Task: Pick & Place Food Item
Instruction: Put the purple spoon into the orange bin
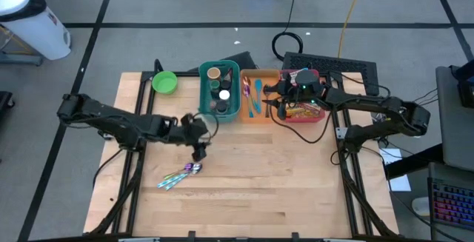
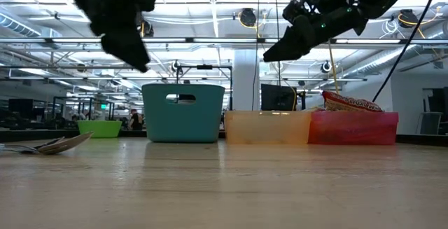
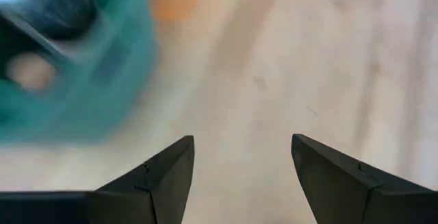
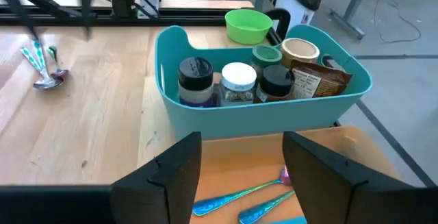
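Note:
A red snack bag (image 1: 302, 109) lies in the pink bin (image 2: 353, 127) at the far right, its top (image 2: 350, 103) sticking above the rim. The teal bin (image 4: 260, 118) holds jars (image 4: 237, 83) and a brown food packet (image 4: 315, 81). My right gripper (image 4: 243, 176) hangs open above the orange bin (image 4: 239, 148), between the teal and pink bins (image 1: 269, 100), with nothing between its fingers. My left gripper (image 3: 243, 176) is open over bare wood, slanting down, just near of the teal bin (image 1: 198, 152).
Loose spoons (image 1: 181, 174) lie on the table near my left gripper. More coloured spoons (image 4: 239, 198) lie in the orange bin. A green bowl (image 1: 164, 82) stands at the far left. The near half of the table (image 1: 259, 197) is bare wood.

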Motion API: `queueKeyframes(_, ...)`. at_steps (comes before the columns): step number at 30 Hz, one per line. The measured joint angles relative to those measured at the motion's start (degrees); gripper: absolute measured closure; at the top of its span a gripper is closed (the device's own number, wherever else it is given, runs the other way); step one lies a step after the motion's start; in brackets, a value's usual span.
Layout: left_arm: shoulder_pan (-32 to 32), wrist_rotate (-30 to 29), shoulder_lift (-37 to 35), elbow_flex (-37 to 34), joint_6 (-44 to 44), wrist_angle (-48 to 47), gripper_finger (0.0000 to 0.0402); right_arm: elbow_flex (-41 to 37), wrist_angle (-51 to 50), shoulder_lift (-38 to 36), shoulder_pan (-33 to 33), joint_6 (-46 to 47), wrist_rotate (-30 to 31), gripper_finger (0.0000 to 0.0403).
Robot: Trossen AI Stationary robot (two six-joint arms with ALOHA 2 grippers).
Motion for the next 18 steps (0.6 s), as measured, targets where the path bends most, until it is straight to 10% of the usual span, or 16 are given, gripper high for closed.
queueKeyframes(7,-8.91,9.04,2.98,-4.52,-14.55,-2.13,0.0149,0.0,-0.23,-0.09,0.92,0.2,-0.04,0.0207)
queueKeyframes(18,-15.29,5.82,3.34,-12.02,-29.52,-4.82,0.0149,0.0,0.05,-0.09,3.15,-1.31,-0.11,0.0207)
